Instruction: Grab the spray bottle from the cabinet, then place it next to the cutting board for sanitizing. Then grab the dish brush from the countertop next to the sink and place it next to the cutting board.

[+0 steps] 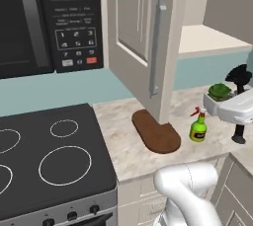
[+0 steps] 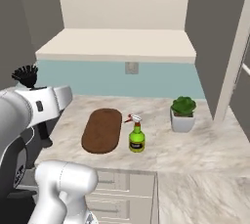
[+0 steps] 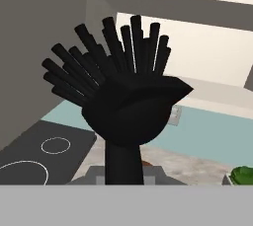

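My gripper (image 3: 123, 176) is shut on the handle of the dish brush (image 3: 129, 102), which it holds upright with the black bristles on top. The brush (image 1: 240, 75) hangs above the countertop (image 1: 123, 146) to the right of the spray bottle (image 1: 198, 127). From the other side the brush (image 2: 25, 76) rises behind my white hand at the left. The green spray bottle (image 2: 136, 138) stands upright just right of the dark brown cutting board (image 2: 102, 130). The cabinet (image 2: 117, 45) above is open, its door (image 1: 143, 37) swung out over the cutting board (image 1: 155, 132). The sink is out of view.
A potted plant (image 2: 183, 113) in a white pot stands on the counter right of the bottle. A black stove (image 1: 49, 156) lies left of the board, with a microwave (image 1: 49, 18) above it. Bare counter (image 2: 195, 157) stretches in front of the plant.
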Robot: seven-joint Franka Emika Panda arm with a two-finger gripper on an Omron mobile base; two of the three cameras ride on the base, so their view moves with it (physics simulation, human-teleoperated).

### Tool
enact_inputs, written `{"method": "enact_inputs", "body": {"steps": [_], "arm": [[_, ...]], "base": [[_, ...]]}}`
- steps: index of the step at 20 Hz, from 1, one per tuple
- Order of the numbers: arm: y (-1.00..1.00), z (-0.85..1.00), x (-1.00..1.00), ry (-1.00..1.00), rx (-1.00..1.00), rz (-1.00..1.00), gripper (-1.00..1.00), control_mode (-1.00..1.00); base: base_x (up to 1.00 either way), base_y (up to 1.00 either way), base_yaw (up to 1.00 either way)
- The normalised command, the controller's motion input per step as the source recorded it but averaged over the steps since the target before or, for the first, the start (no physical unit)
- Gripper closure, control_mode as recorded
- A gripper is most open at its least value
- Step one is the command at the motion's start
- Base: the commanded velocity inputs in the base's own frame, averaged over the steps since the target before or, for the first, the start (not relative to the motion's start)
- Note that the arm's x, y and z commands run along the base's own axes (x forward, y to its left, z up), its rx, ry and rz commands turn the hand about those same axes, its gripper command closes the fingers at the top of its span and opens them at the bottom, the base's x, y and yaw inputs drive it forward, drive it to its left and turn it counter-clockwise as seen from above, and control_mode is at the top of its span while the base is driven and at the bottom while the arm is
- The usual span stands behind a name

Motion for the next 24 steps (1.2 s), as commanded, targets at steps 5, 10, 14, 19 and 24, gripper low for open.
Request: {"method": "enact_inputs", "body": {"steps": [5,10,14,19,24], "arm": [[0.00,0.00,0.00,0.00,0.00,0.00,1.00,1.00],[0.00,0.00,0.00,0.00,0.00,0.00,1.00,1.00],[0.00,0.00,0.00,0.00,0.00,0.00,1.00,1.00],[0.00,0.00,0.00,0.00,0.00,0.00,1.00,1.00],[0.00,0.00,0.00,0.00,0.00,0.00,1.00,1.00]], "base": [[1.00,-0.02,0.04],[0.79,0.00,0.05],[0.49,0.00,0.31],[0.34,-0.03,0.23],[0.68,0.00,0.06]]}}
